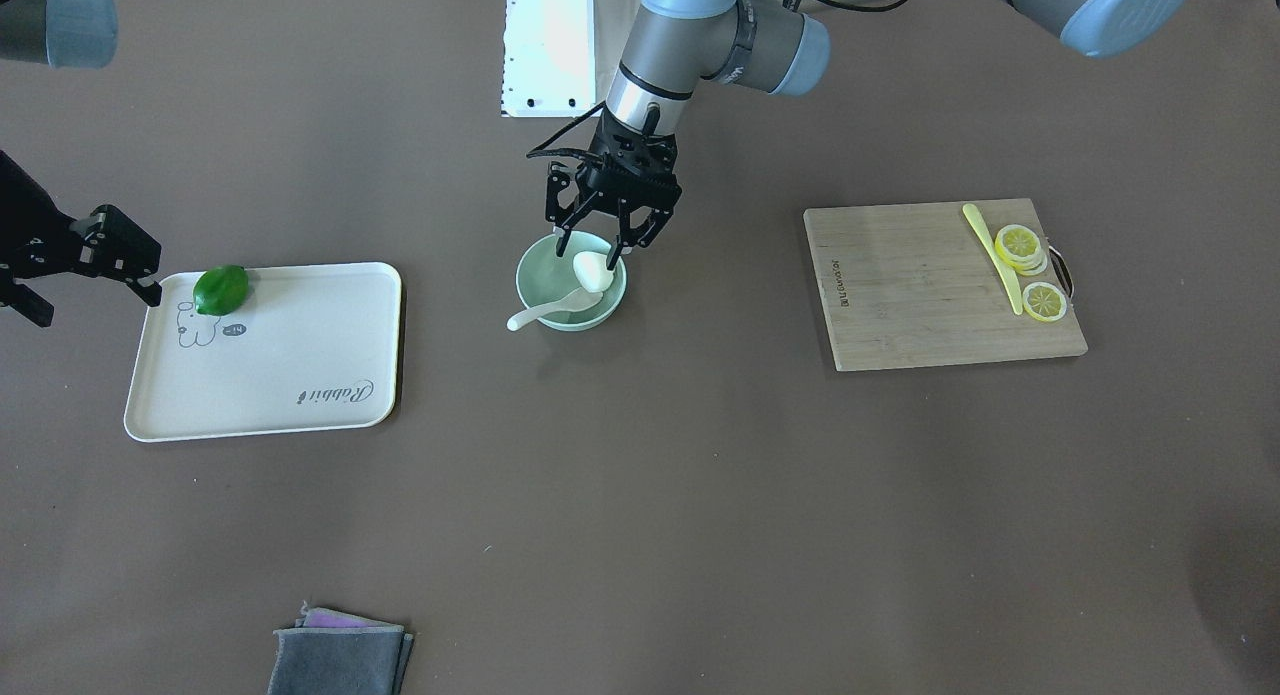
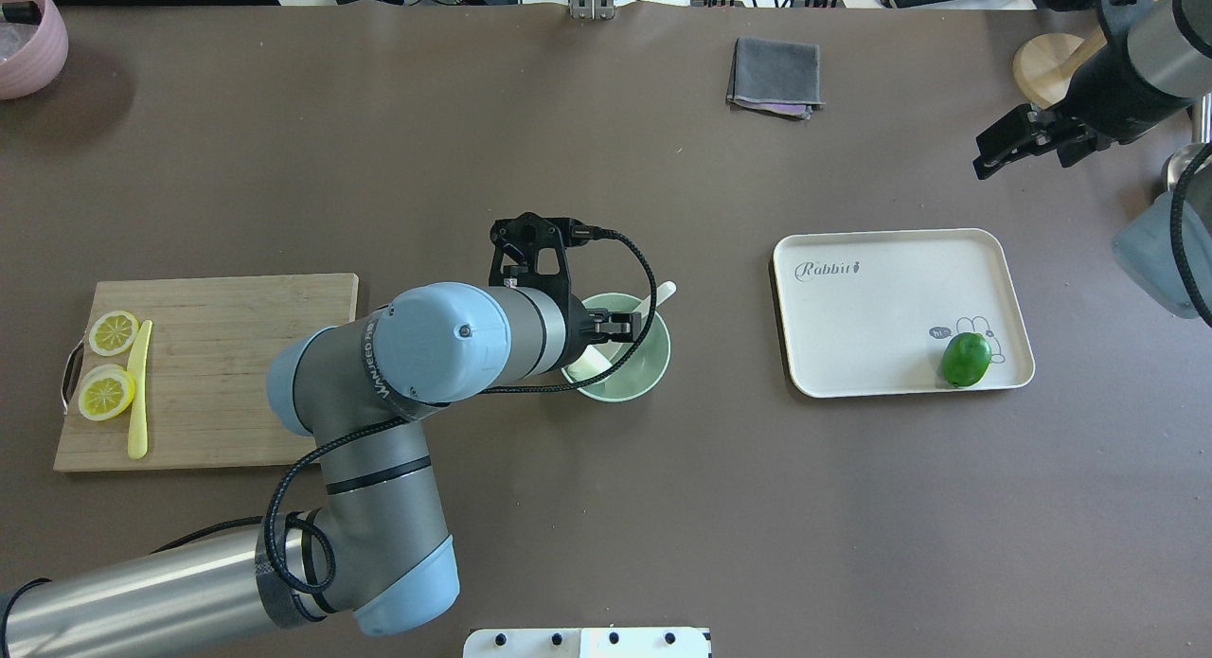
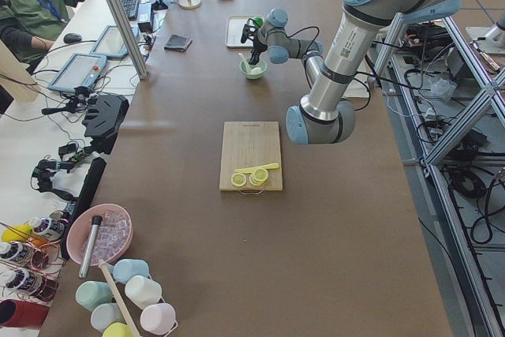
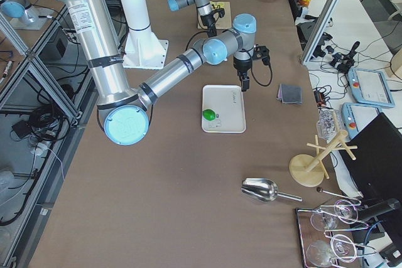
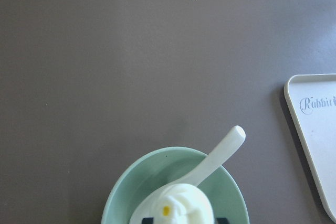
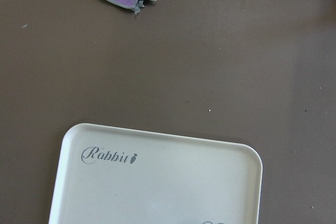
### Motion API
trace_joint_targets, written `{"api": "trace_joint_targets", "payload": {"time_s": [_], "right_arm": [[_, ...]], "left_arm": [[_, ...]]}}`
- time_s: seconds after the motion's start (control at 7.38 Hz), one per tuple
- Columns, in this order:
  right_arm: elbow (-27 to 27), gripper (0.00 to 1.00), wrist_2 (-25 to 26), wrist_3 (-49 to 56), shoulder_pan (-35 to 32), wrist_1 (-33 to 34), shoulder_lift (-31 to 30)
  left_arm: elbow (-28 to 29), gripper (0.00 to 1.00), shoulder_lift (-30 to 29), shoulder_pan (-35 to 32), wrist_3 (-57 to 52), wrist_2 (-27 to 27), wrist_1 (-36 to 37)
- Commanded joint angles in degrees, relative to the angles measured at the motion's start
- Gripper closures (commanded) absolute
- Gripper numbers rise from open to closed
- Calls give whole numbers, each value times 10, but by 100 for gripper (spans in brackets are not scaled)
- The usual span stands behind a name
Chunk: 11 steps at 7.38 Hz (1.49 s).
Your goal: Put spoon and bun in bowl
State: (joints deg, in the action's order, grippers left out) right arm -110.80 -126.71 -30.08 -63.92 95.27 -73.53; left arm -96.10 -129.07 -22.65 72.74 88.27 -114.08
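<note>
Left gripper [image 1: 592, 250]: jaws found opening around bun [image 1: 592, 271], bowl [image 1: 524, 280] directly beneath. Spoon [image 1: 541, 313] lay below jaws, scoop in bowl. Bun placement in hand; next called for withdrawal of the gripper. Right gripper [image 1: 97, 308]: jaws wide, empty.

and this is a robotics lab, no doubt about it: the left arm [image 3: 339, 57] and right arm [image 4: 169, 70] rise beside a white pedestal [image 4: 133, 4], black cable loops off the left hand [image 1: 593, 255], aluminium framing [image 3: 120, 17] edges the counter [image 1: 640, 535], an operator [image 3: 31, 5] sits by a keyboard [image 3: 130, 1] and teach pendants [image 3: 79, 73]
</note>
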Motion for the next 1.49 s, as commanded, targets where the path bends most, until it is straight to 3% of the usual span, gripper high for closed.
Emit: {"api": "trace_joint_targets", "payload": {"time_s": [0.0, 0.27, 0.54, 0.81, 1.08, 1.22, 1.36], "right_arm": [[-21, 0, 1, 2, -3, 0, -29], [-32, 0, 7, 26, -28, -1, -105], [-23, 0, 8, 230, -113, 2, -183], [20, 0, -1, 377, -208, 4, -222], [53, 0, -1, 454, -247, 4, -235], [53, 0, -5, 454, -248, 3, -246], [54, 0, -4, 454, -248, 3, -249]], "left_arm": [[-33, 2, 7, -5, -5, 17, 7], [-72, 2, 87, -117, -82, 177, 37], [-84, 2, 179, -221, -261, 297, 38], [-81, 2, 265, -348, -462, 427, 39], [-74, 1, 366, -493, -650, 464, 45], [-66, 1, 375, -556, -748, 499, 114], [-67, 1, 374, -623, -880, 502, 230]]}}
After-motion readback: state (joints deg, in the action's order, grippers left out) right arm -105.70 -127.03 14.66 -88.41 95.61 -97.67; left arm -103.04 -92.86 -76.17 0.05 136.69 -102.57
